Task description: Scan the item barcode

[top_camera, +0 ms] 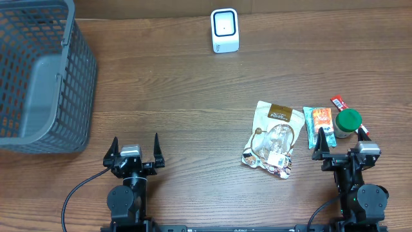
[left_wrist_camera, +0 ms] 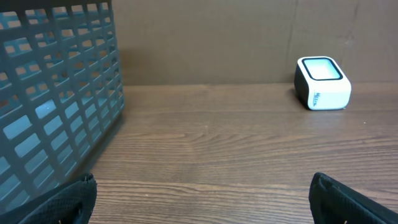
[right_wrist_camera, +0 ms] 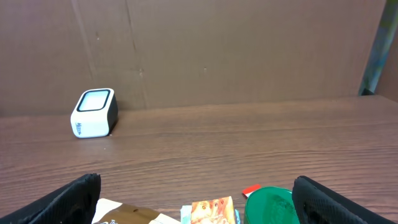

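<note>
Ok, pouch (top_camera: pixel 273 138) far fr scanner (top_camera: pixel 224 30)

Mock retail checkout, staged: wood-grain counter (top_camera: pixel 180 96) carrying a white barcode scanner (top_camera: pixel 224 30), grey shopping basket (top_camera: pixel 80 77) and packaged groceries (top_camera: pixel 275 138); cardboard backdrop (right_wrist_camera: pixel 249 50) behind.

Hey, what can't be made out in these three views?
Overhead: any barcode on the snack pouch or orange packet, print too small.
Overhead: red packet, partly hidden behind the green-lidded jar.
Right wrist: the same items, cut off by the bottom edge.
Overhead: basket, cut by the left edge.
</note>
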Controlling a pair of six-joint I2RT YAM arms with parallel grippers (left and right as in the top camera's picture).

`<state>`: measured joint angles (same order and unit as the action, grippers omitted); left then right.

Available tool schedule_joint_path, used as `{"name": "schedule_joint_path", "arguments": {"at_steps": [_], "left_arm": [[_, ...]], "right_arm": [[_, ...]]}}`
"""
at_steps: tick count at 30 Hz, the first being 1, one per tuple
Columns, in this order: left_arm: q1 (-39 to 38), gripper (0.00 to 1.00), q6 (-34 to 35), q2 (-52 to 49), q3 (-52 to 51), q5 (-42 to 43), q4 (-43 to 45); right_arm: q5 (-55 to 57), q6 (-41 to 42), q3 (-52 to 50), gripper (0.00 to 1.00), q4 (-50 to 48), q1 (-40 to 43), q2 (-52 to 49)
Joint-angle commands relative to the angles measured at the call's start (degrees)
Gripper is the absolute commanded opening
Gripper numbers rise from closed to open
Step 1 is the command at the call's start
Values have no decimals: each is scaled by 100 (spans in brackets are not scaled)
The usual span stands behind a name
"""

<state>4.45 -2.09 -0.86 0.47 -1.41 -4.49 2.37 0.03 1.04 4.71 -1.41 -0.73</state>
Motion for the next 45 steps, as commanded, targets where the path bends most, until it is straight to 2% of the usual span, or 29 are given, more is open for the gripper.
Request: {"name": "schedule_joint_path", "arguments": {"at_steps": [1, 9, 45], "left_arm": [[-136, 100, 0, 68, -17, 81, 2], [-229, 100, 389, 68, -17, 90, 4], [-223, 100, 380, 63, -17, 83, 4]], "right_arm": [[48, 17, -59, 100, -24, 42, 57], [48, 17, -59, 100, -24, 42, 57], [48, 17, -59, 100, -22, 42, 57]]}}
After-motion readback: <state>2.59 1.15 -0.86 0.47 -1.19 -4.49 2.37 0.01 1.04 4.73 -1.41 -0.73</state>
